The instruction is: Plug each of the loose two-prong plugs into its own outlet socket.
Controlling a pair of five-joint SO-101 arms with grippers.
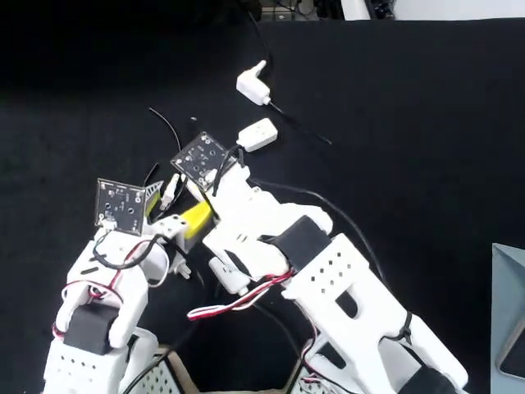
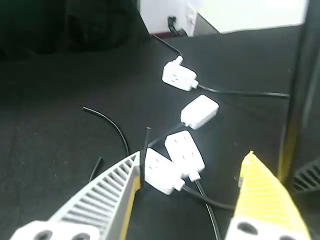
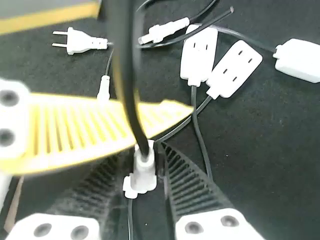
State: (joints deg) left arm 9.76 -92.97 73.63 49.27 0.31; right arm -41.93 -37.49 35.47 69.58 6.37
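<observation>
Table [image 1: 443,115]: black cloth cover. Wall [image 2: 240,12]: white, beyond the far edge. Grey object [image 1: 509,304]: at table's side edge.

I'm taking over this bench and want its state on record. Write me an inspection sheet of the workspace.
Surface: black table, bare at its far right.
Job's things: socket beside second socket; loose plug lying near them.
Clutter: nothing seen.
Grippers: left gripper open; right gripper shut on held plug.
Cables: black cables trail from the sockets across the table.
Surroundings: grey object at the table's edge.
</observation>
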